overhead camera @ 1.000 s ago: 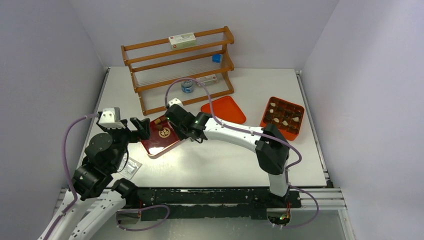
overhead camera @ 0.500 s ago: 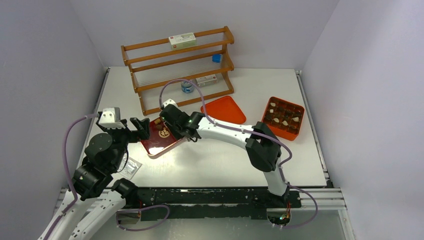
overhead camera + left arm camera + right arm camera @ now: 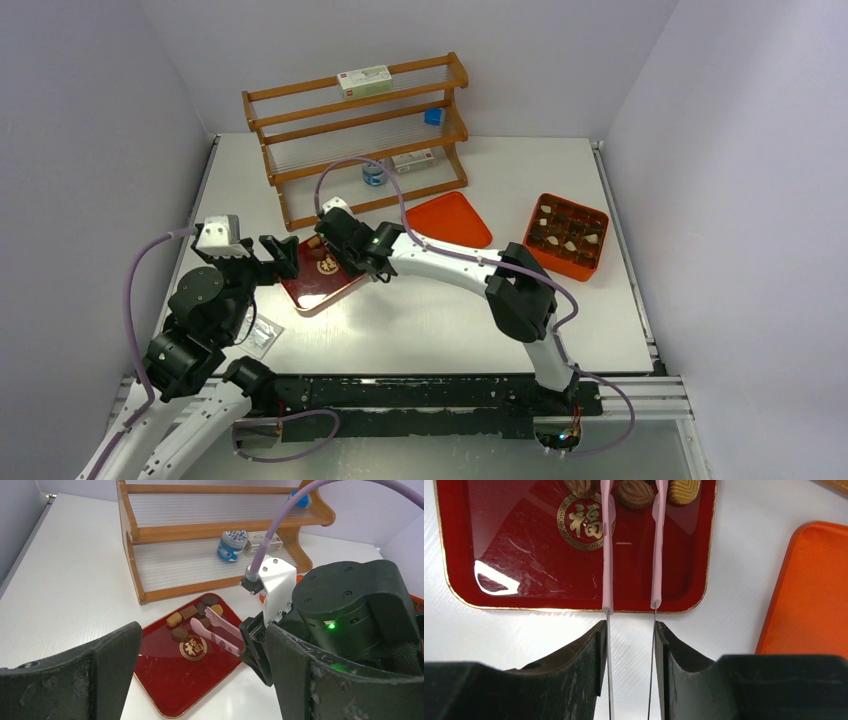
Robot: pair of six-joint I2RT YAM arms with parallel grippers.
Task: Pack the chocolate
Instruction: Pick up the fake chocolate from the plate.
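Chocolate (image 3: 188, 612) sits bunched at the far corner of the dark red tray (image 3: 170, 680), brown and golden pieces just past the gold emblem. More of it fills the gridded orange box (image 3: 557, 264) well off to the right, cream and dark bits in the cells. And here are the pink tongs (image 3: 657, 555), reaching over the tray with their 2 arms either side of 1 brown piece (image 3: 636, 493). Whether the tips actually pinch it, I cannot tell. The right gripper (image 3: 630, 630) has the tongs clamped by their thin metal handles, fingers pressed in from both sides. Over on the tray's left edge, the left gripper (image 3: 282, 256) hangs with its jaws spread wide, nothing between them. An orange lid (image 3: 447, 218) lies flat between the tray and the box. Behind it all stands the wooden rack (image 3: 360, 130), with a few small items on its shelves.
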